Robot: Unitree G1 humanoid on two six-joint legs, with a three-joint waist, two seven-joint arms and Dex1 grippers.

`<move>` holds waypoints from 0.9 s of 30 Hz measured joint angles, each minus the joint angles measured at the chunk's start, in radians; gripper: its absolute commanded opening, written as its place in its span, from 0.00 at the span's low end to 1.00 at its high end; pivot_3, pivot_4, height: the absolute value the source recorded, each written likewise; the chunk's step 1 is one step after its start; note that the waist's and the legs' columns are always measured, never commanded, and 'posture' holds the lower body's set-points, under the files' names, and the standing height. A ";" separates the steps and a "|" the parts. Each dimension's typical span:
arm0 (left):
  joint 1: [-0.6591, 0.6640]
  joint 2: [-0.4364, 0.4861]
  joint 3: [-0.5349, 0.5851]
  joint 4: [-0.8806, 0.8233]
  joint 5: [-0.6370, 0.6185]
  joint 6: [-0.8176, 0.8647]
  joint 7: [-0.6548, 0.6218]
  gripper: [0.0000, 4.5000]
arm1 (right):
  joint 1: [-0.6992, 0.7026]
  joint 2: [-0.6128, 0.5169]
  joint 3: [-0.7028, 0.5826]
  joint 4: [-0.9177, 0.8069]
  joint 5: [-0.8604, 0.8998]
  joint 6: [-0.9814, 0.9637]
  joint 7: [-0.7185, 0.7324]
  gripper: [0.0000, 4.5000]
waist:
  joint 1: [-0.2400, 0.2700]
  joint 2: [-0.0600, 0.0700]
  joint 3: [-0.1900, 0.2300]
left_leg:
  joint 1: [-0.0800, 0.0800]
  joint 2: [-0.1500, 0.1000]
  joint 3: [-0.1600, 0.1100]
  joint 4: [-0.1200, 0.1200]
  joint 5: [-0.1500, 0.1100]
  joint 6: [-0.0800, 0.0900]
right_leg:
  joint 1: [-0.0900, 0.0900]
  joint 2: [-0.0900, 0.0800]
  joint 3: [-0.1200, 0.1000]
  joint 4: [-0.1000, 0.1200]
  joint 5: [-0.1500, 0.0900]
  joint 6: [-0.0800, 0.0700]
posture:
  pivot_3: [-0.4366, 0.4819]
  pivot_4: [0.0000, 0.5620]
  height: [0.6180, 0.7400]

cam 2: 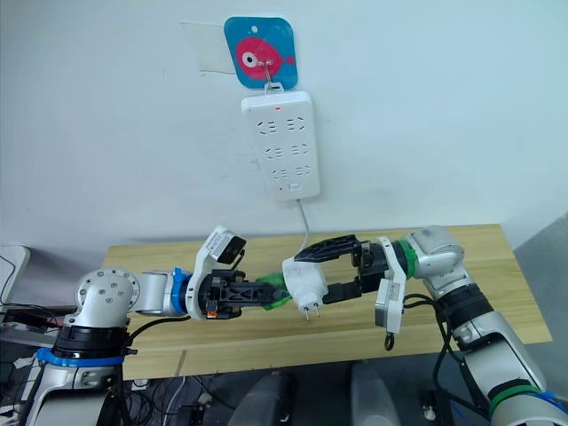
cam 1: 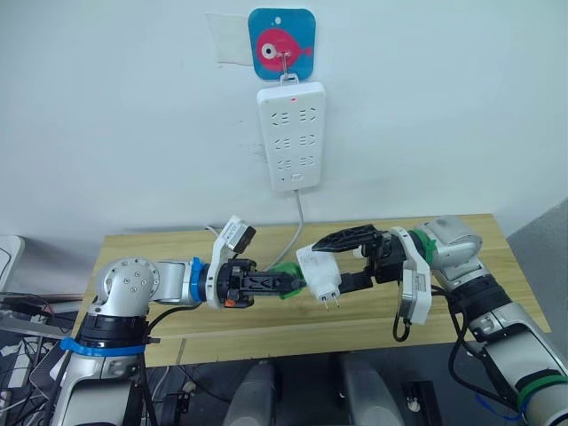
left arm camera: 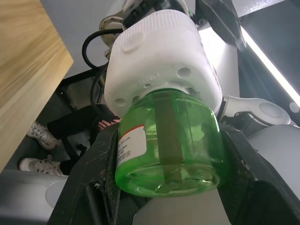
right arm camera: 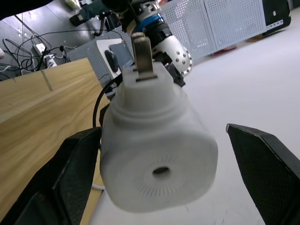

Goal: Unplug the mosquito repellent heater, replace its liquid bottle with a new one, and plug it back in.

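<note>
I'm holding the mosquito repellent heater (cam 1: 318,269) mid-frame above the table (cam 1: 461,232) — right gripper (cam 1: 330,260) spread wide around it, left gripper (cam 1: 286,283) clamping the green bottle (cam 1: 288,280). Risk — heater slipping while unscrewing.

The heater (cam 1: 318,271) is held above the table (cam 1: 461,306), between the left gripper (cam 1: 282,284) and right gripper (cam 1: 330,264), below the wall-hung power strip (cam 1: 291,135).
</note>
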 measured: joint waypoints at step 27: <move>0.089 0.242 0.021 -0.233 0.235 -0.334 -0.140 1.00 | 0.148 -0.192 0.028 -0.176 0.033 0.596 -0.140 0.66 | 0.004 0.000 0.000 | -0.001 0.000 -0.001 -0.001 0.000 -0.001 | 0.000 -0.001 0.000 -0.001 0.000 -0.001 | 0.44 0.37 1.00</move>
